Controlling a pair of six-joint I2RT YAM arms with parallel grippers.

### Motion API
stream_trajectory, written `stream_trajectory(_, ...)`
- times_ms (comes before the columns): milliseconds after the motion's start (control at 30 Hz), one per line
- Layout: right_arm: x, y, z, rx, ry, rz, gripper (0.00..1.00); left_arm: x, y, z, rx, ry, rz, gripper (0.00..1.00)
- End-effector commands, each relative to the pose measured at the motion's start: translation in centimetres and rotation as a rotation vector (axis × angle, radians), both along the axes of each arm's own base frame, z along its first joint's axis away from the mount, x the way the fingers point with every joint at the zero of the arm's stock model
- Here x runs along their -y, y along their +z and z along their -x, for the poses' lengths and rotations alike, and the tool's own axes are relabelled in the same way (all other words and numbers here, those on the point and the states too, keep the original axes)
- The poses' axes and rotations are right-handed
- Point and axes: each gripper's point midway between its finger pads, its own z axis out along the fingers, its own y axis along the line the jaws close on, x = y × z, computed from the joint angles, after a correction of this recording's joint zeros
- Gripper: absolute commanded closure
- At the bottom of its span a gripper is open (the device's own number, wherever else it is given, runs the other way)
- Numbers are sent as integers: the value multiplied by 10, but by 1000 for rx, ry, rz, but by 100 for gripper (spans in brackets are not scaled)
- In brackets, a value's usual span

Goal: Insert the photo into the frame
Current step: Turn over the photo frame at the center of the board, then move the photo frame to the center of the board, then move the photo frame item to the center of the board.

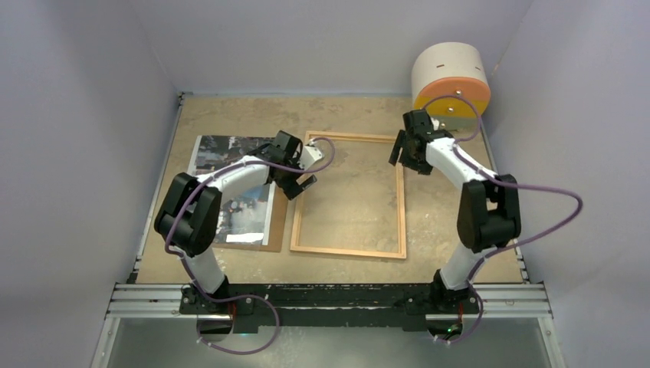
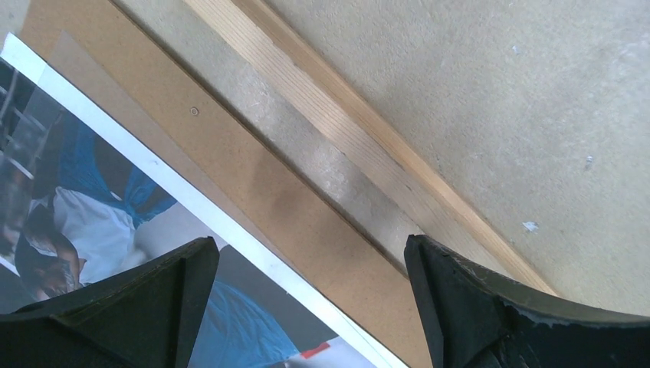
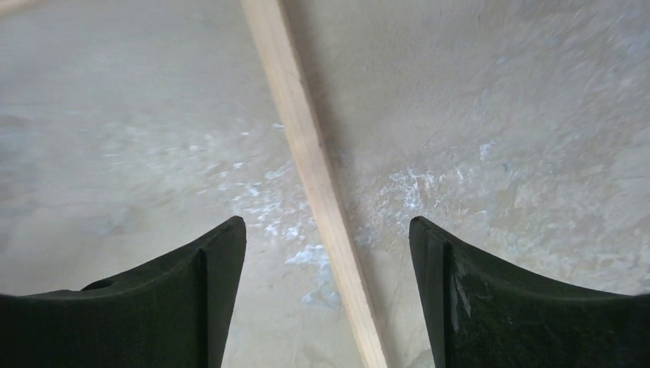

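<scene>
Step in hand: pre-pickup, the photo isn't in yet. The frame (image 1: 349,251) lies flat mid-table, its opening showing only bare tabletop. The photo (image 1: 247,216) lies face up, left of the frame, on the brown backing panel (image 1: 277,224), whose rt edge sits just beside the frame's left rail.

L gripper (image 2: 310,245) hovers over that strip. Its jaws are wide apart w/ nothing between them, one finger above the print's edge and the other above the rail.

R gripper (image 3: 326,230) is over the frame's rt rail toward the far end. Its jaws are apart astride the rail and clamp nothing; can't tell if it touches.

Next, prob.: L shifts left and down, then pinches or peels up the print's white rt edge. It's thin, glossy and lying flat, so it needs a shallow angle. Then carry it rt and lay it square inside the rails. R could steady the frame.
</scene>
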Motion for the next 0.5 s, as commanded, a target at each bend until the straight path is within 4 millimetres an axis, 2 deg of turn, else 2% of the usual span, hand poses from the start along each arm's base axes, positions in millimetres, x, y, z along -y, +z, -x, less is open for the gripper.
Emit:
stream_trajectory(0, -30, 76, -17, 240, 73, -91, 15, -4, 60, -22, 57, 27, 125, 0)
stream_trajectory(67, -61, 98, -22, 308, 149, -170, 2, -24, 86, -38, 74, 72, 186, 0)
stream_trajectory(167, -114, 134, -34, 411, 261, -307, 1, -72, 126, -66, 133, 168, 225, 0)
stream_trajectory(267, -175, 161, -46, 440, 348, -338, 1, -131, 142, -86, 176, 290, 209, 0)
stream_trajectory(333, -222, 162, -49, 404, 426, -296, 1, -176, 144, -94, 188, 391, 183, 0)
stream_trajectory(367, -253, 153, -47, 377, 475, -293, 1, -199, 143, -96, 190, 445, 171, 0)
stream_trajectory(400, -276, 150, -46, 371, 502, -303, 1, -229, 142, -97, 198, 515, 154, 0)
stream_trajectory(467, -315, 142, -43, 357, 534, -343, 1, -270, 136, -98, 219, 611, 114, 0)
